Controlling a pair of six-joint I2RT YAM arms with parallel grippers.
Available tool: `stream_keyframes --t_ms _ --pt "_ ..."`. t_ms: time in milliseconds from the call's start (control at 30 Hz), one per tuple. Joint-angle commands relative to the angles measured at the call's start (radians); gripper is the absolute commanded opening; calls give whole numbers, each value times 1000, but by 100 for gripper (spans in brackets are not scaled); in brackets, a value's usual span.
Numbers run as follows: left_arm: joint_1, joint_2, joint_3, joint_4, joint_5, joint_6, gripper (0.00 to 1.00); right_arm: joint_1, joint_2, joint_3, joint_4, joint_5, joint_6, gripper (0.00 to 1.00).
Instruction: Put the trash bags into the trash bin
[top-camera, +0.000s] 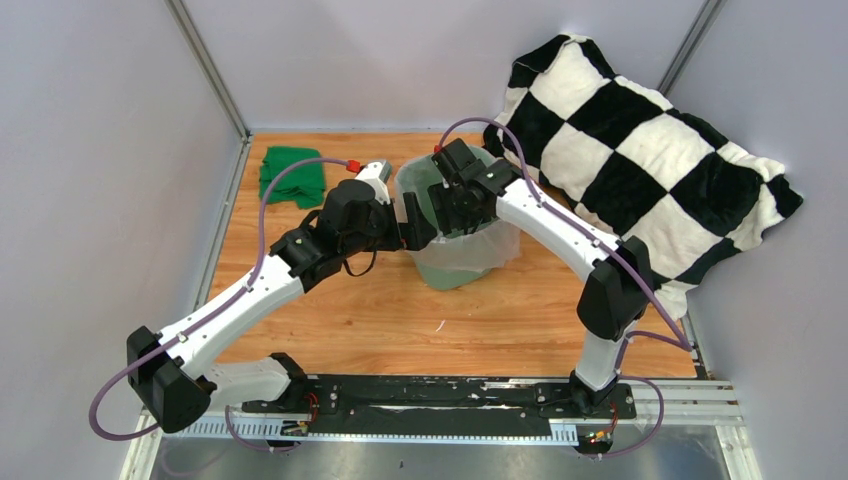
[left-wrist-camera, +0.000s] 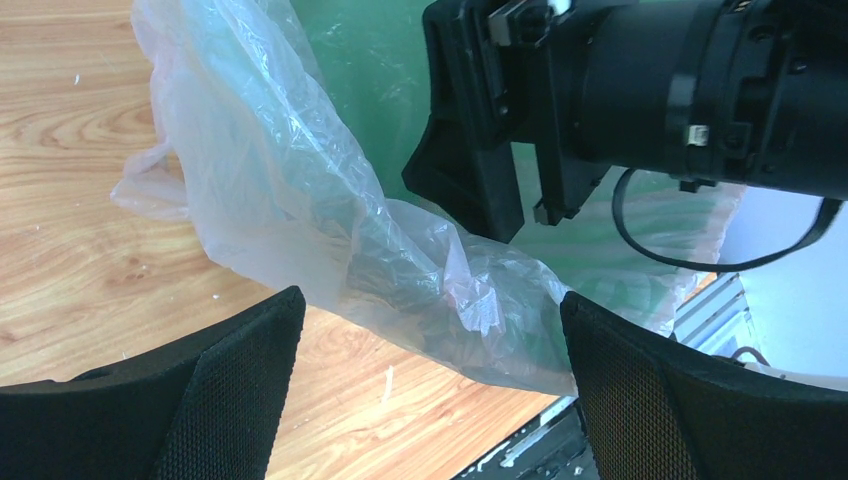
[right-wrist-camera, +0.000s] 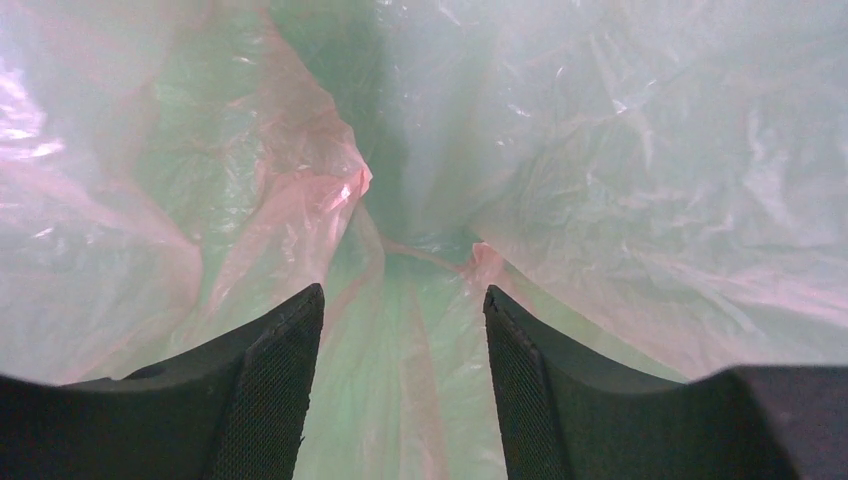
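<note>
The mint-green trash bin (top-camera: 424, 181) stands at the table's middle back. The pale-pink translucent trash bag (top-camera: 470, 262) lines it and hangs down over its front and outer walls. My left gripper (top-camera: 414, 226) is open at the bin's left rim. In the left wrist view the left gripper (left-wrist-camera: 430, 300) has the bag's draped fold (left-wrist-camera: 290, 180) just ahead of its fingertips, with the bin wall (left-wrist-camera: 370, 60) behind. My right gripper (top-camera: 450, 205) reaches down into the bin. In the right wrist view the right gripper (right-wrist-camera: 403, 290) is open, with crinkled bag plastic (right-wrist-camera: 620, 170) all around.
A dark green folded cloth (top-camera: 293, 177) lies at the back left of the wooden table (top-camera: 380, 310). A black-and-white checkered cushion (top-camera: 640, 160) leans at the back right, close to the bin. Grey walls enclose the table on three sides.
</note>
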Motion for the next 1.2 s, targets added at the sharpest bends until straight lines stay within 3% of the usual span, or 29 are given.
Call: stream_keyframes --t_ms 0,767,1167 --pt "-9 11 -11 -22 -11 16 100 12 -54 50 -38 15 11 62" --pt "-9 7 33 -13 -18 25 100 12 -158 105 -38 13 0 58" --pt "-9 -25 166 -72 -105 67 100 11 -348 73 18 78 -29 63"
